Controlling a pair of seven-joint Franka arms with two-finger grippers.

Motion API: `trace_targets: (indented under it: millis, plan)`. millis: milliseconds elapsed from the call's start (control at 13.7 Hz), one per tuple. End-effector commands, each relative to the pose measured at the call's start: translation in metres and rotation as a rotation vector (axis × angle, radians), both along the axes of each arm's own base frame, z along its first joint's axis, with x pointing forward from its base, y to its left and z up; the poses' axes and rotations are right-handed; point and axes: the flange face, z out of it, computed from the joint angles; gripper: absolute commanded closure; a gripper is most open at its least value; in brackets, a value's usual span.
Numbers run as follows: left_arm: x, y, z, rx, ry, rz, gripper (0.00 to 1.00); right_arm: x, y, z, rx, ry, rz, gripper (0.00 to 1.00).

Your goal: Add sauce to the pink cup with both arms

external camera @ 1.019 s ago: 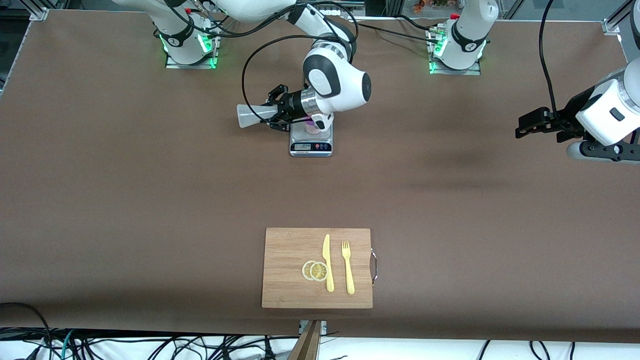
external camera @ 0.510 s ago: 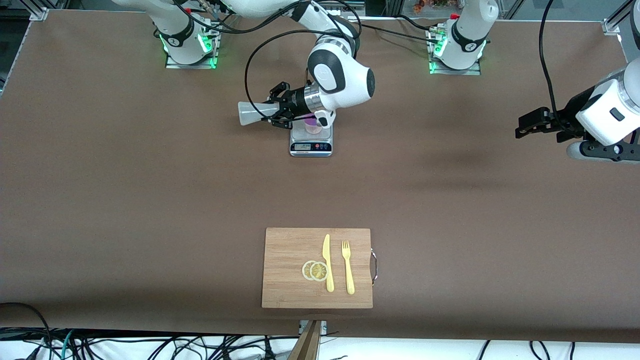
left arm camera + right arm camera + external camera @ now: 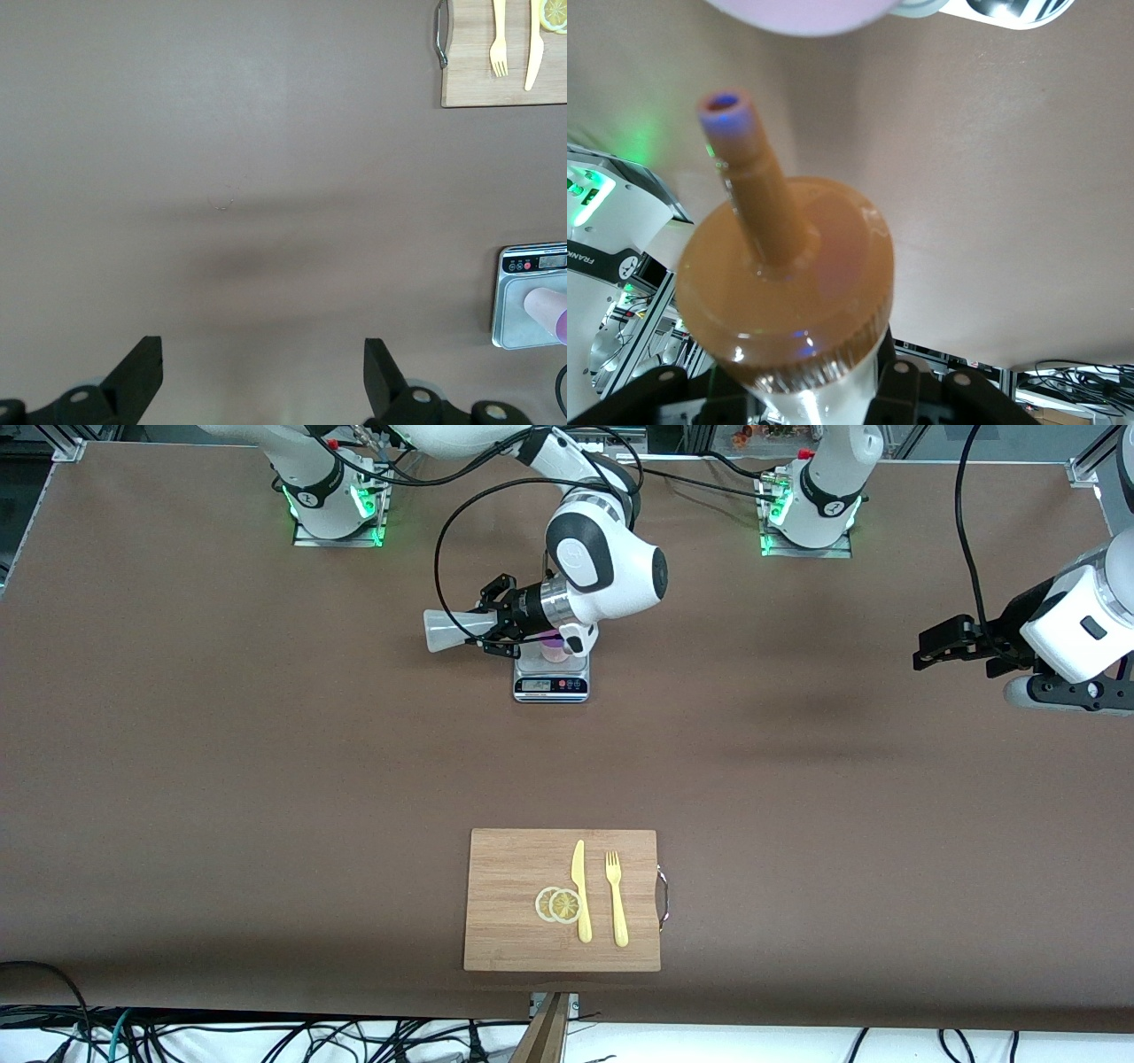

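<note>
Front view: the right gripper point(image 3: 498, 614) clamps the sauce point(image 3: 454, 629) tipped sideways above the scale point(image 3: 551, 677) near the tabletop's base edge; the pink cup point(image 3: 554, 650) on it is half hidden by the wrist. The cutting board point(image 3: 514, 899) lies by the camera edge.

Left wrist view: the left gripper point(image 3: 263, 376) waits, fingers spread, over bare tabletop.

Right wrist view: the bottle's orange nozzle point(image 3: 744, 168) points just beside the cup's rim, which is cut off.

pink cup point(image 3: 553, 648) — mostly hidden by arm

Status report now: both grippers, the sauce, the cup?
Right gripper shut on sauce bottle, tipped beside pink cup on scale. Left gripper open, waiting over bare table. Nothing in the way.
</note>
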Motion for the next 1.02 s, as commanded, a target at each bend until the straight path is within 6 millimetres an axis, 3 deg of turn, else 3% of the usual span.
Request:
trace_targets:
  millis: [0, 218, 728, 874, 947]
  plan:
    - [-0.002, 0.001, 0.003, 0.014, -0.001, -0.02, 0.0, 0.012, -0.003, 0.006, 0.001, 0.043, 0.013, 0.55]
    - [-0.001, 0.001, 0.002, 0.014, 0.001, -0.02, 0.0, 0.025, -0.01, 0.011, 0.08, 0.075, -0.027, 0.55]
    - [-0.001, 0.001, 0.002, 0.014, 0.001, -0.02, 0.0, 0.058, -0.039, 0.049, 0.323, 0.137, -0.092, 0.55]
    - [-0.002, 0.001, 0.003, 0.014, -0.001, -0.02, 0.0, 0.075, -0.059, 0.06, 0.41, 0.146, -0.13, 0.55]
    - [-0.002, 0.001, 0.003, 0.014, -0.001, -0.02, 0.0, 0.086, -0.077, 0.066, 0.484, 0.163, -0.149, 0.55]
